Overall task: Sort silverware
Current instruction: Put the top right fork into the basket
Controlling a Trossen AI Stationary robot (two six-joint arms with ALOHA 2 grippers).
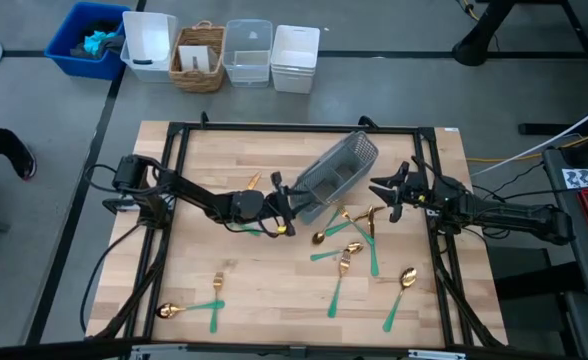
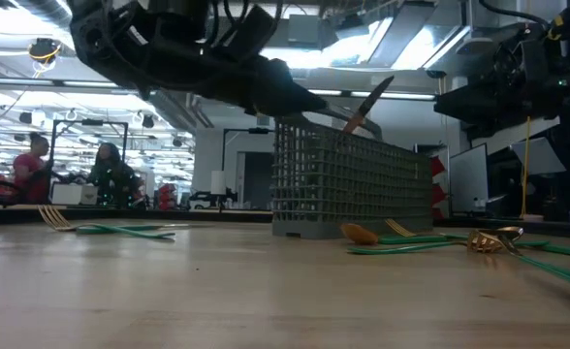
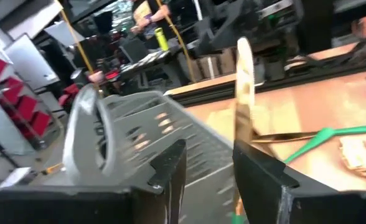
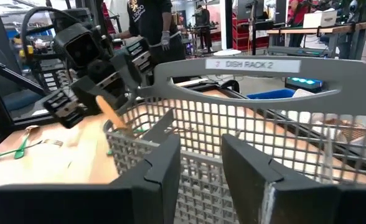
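The grey wire-mesh caddy (image 1: pixel 334 178) stands on the table's middle, turned askew. My left gripper (image 3: pixel 208 177) hovers level at its near-left end, fingers apart. A knife (image 3: pixel 243 81) leans between them, gold blade up. Seen from the low view, the knife (image 2: pixel 367 105) slants above the caddy's rim, and its lower end dips into the caddy (image 4: pixel 233 143). Other silverware lies flat on the wood: a cluster (image 1: pixel 349 245) near the caddy, a spoon (image 1: pixel 406 278), a fork (image 1: pixel 217 283) and a spoon (image 1: pixel 169 311). My right gripper (image 1: pixel 386 195) waits open just right of the caddy. My left gripper comes level from the table's left, its fingers partly apart. The knife's lower blade (image 3: pixel 239 140) lies beside the inner side of one finger (image 3: pixel 258 180). I cannot tell whether that finger touches it. The knife leans well over with its teal handle end downward.
Beyond the table's far edge stand a blue bin (image 1: pixel 89 40), a white container (image 1: pixel 149 45), a wicker basket (image 1: pixel 199 57), a clear tub (image 1: pixel 247 52) and white tubs (image 1: pixel 295 58). A black frame (image 1: pixel 294 128) rims the table. People (image 2: pixel 33 160) sit in the room behind.
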